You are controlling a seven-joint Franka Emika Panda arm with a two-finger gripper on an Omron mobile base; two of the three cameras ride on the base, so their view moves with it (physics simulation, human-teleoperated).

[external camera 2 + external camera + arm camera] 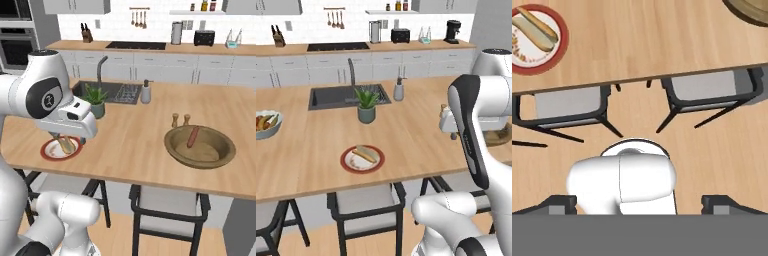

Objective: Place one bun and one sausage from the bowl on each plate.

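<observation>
A red-rimmed plate (pixel 362 159) near the counter's front edge carries a bun (pixel 367 153). In the hand view the plate (pixel 534 37) sits at the top left. The wide wooden bowl (pixel 200 146) stands to the right with one sausage (pixel 193 136) lying in it; in the left base view the arm covers most of the bowl (pixel 502 136). My gripper (pixel 67 139) hovers past the counter's front edge, just right of the plate (pixel 50 150), well left of the bowl. Its fingertips (pixel 562 202) stand far apart and open, with nothing between them.
A pale fruit bowl (pixel 263 124) sits at the counter's far left. A potted plant (pixel 367 106), a soap dispenser (pixel 399 90) and the sink (pixel 346 95) lie behind the plate. Salt and pepper shakers (pixel 180 120) stand behind the wooden bowl. Stools (pixel 569 107) line the counter's front edge.
</observation>
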